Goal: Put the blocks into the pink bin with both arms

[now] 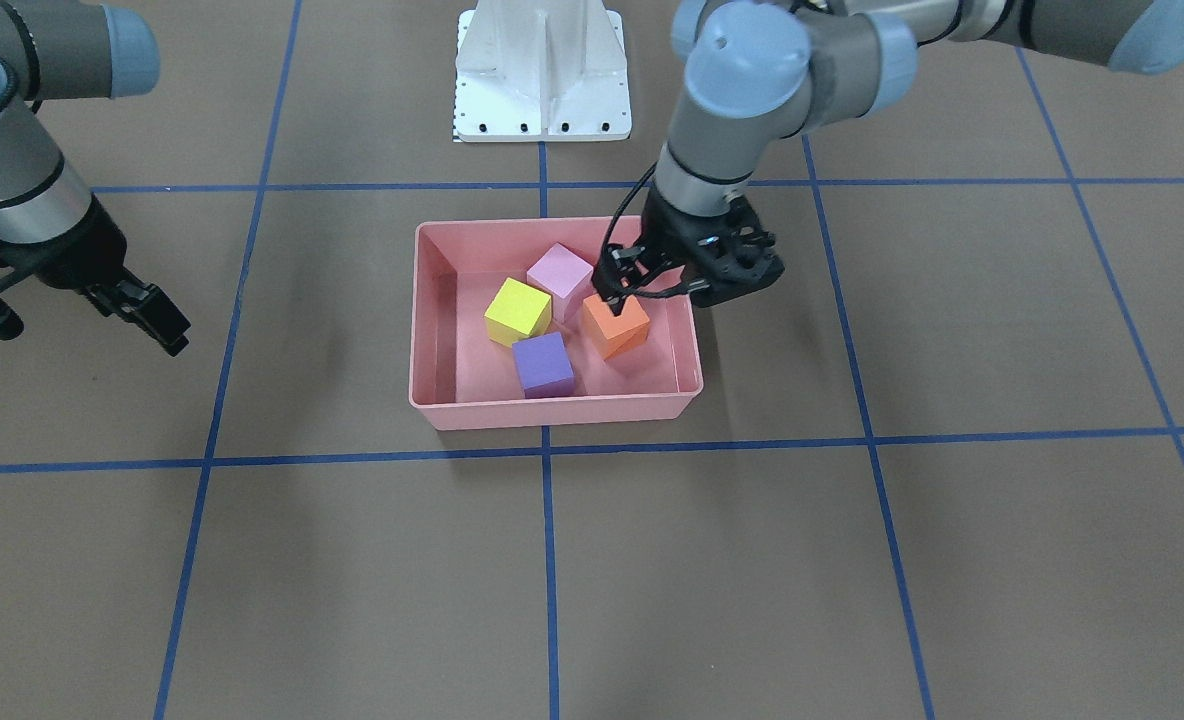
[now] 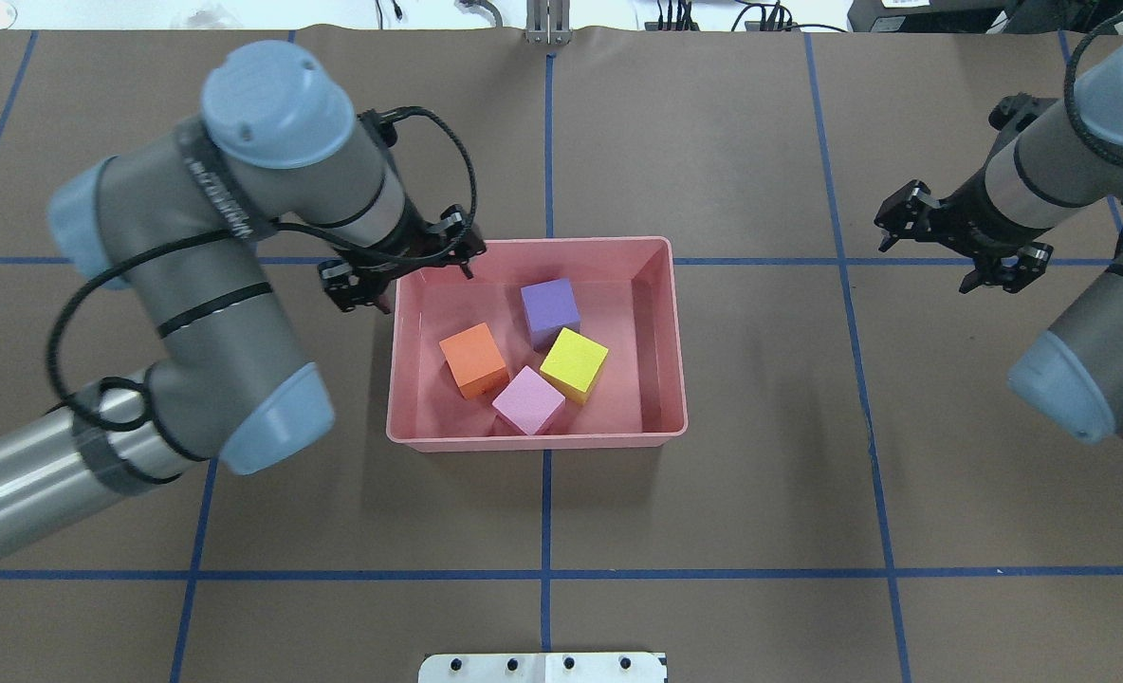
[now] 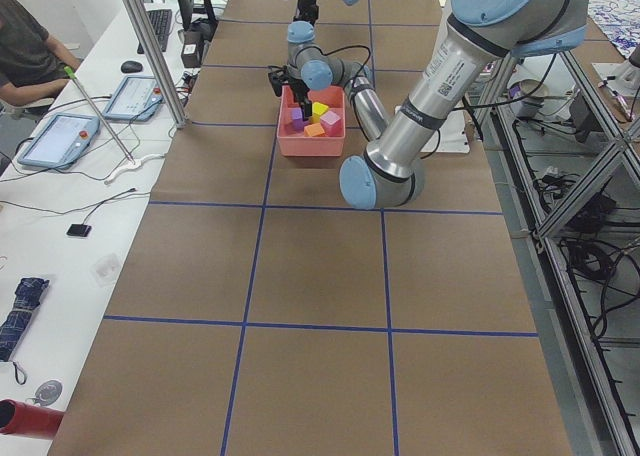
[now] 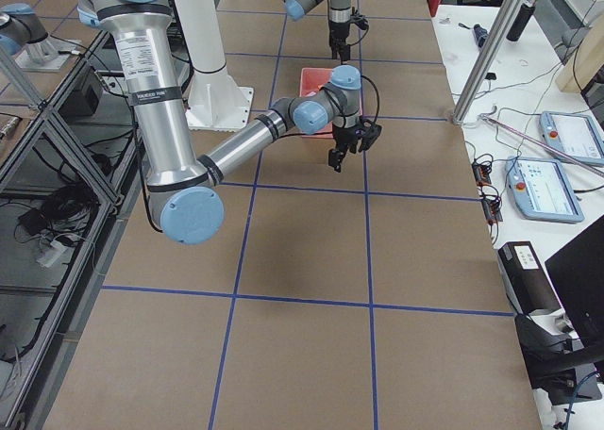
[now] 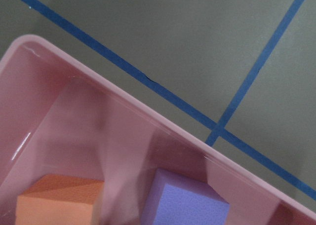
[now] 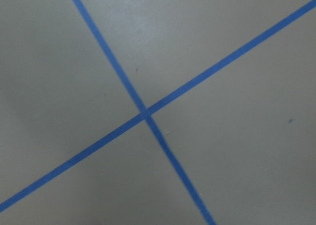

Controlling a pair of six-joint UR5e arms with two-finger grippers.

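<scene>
Overhead, pink bin (image 2: 535, 439) holds all four: orange block (image 2: 473, 359) 9 o'clock, purple block (image 2: 550, 312) 12, yellow block (image 2: 574, 364) 3, light pink block (image 2: 528, 399) 6. Left gripper (image 2: 406, 275) over bin's 10 o'clock corner, jaws seemingly spread, empty. Right gripper (image 2: 936, 256) far off at 3 o'clock, open-jawed.

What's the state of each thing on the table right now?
Shallow salmon-pink plastic bin, upright, holding four cubes.
Orange matte cube, in bin, ungripped.
Purple matte cube, in bin.
Yellow matte cube, in bin.
Light-pink matte cube, in bin.
Left black two-finger tool, open, empty, over bin.
Right black two-finger tool, open, empty, away from bin.
</scene>
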